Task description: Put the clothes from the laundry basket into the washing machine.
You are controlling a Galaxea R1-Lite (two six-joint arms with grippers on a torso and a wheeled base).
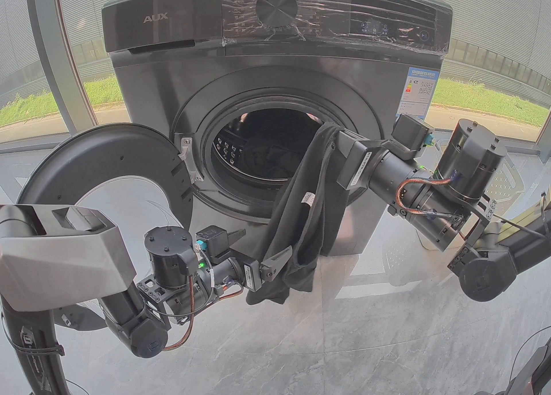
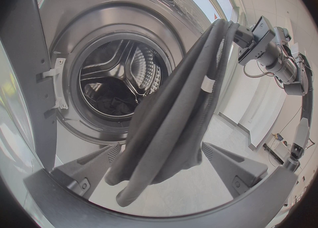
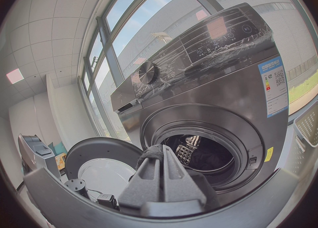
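- Head view: right gripper (image 1: 340,139) clamps a black garment (image 1: 304,206) at the washer (image 1: 160,80) mouth.
- Left gripper (image 1: 261,250) spread apart around its lower end.
- Glossy grey floor (image 1: 373,333); windows (image 1: 34,40) behind.

Washing machine (image 1: 172,86): white brand lettering (image 1: 155,18) on the dark top fascia, on the robot's left of the dial (image 1: 276,8). Control panel (image 1: 379,26): lit icons and small captions, too small to read. Energy sticker (image 1: 417,92) at the front's upper corner on the robot's right: blue header, coloured bars, QR code, fine print illegible. Small yellow sticker (image 3: 269,154) beside the door opening, unreadable. White tag (image 1: 308,199) on the black garment (image 1: 298,229), print too small to tell.
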